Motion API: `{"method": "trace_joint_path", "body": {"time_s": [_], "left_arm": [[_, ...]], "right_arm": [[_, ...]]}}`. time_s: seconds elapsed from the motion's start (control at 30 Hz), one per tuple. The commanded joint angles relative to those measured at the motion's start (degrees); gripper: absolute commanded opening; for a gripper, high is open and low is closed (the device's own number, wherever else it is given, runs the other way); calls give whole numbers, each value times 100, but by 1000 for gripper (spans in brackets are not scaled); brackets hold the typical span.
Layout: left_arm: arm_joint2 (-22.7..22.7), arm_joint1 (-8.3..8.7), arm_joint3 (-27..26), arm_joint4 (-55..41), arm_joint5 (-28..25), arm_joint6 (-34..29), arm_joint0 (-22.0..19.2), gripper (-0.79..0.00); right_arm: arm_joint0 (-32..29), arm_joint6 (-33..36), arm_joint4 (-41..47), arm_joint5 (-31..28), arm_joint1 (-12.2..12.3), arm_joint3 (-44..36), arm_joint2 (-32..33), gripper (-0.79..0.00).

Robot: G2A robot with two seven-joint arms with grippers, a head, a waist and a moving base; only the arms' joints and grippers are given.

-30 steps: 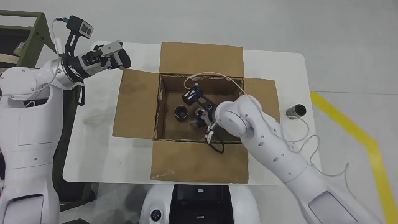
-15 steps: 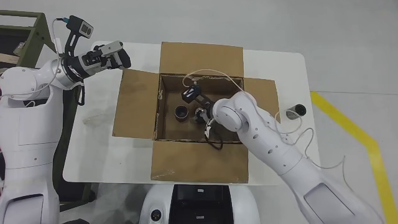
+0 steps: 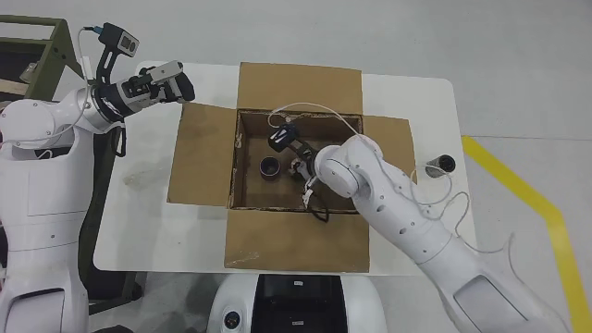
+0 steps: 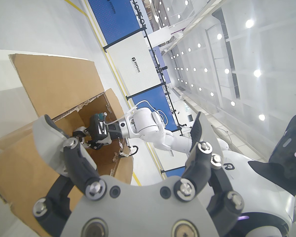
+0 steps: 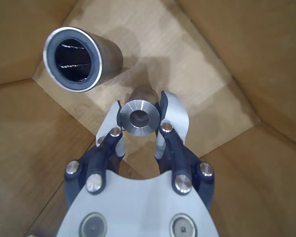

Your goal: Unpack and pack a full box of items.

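An open cardboard box (image 3: 296,88) sits mid-table with all flaps folded out. My right gripper (image 3: 296,161) is down inside it, shut on a small steel cylinder (image 5: 139,118) that stands upright, a finger pressed on each side. A larger cylinder with a dark bore (image 5: 72,59) stands beside it on the box floor (image 5: 187,80), also seen from above as the larger cylinder (image 3: 269,166). My left gripper (image 3: 176,83) hangs over the table's far left corner, open with nothing between its fingers (image 4: 49,129). From there I see the box (image 4: 51,80) and the right gripper (image 4: 88,136) inside it.
Another dark cylinder (image 3: 440,164) stands on the white table (image 3: 139,222) beyond the box's right flap. A green rack (image 3: 37,46) stands off the table's far left. Bare tabletop lies left of the box.
My right gripper has shifted slightly to the left inside the box, toward the cylinders. The left arm has stayed still.
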Motion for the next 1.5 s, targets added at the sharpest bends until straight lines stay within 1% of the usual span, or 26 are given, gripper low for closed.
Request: {"method": "trace_joint_path", "body": {"time_s": [0.0,0.37,0.73,0.97,1.13,1.47], "left_arm": [[0,0,0,0,0,0,0,0],[0,0,0,0,0,0,0,0],[0,0,0,0,0,0,0,0],[0,0,0,0,0,0,0,0],[0,0,0,0,0,0,0,0],[0,0,0,0,0,0,0,0]], "right_arm": [[-59,82,-43,9,25,-196,61,-785],[-458,676,-148,259,174,-1389,561,-785],[-824,923,-177,429,301,-2475,1120,-785],[-1077,951,-187,161,400,-3070,1487,-785],[-1325,1058,-140,181,479,-3519,1904,-785],[-1883,1263,35,473,625,-4249,2895,-785]]}}
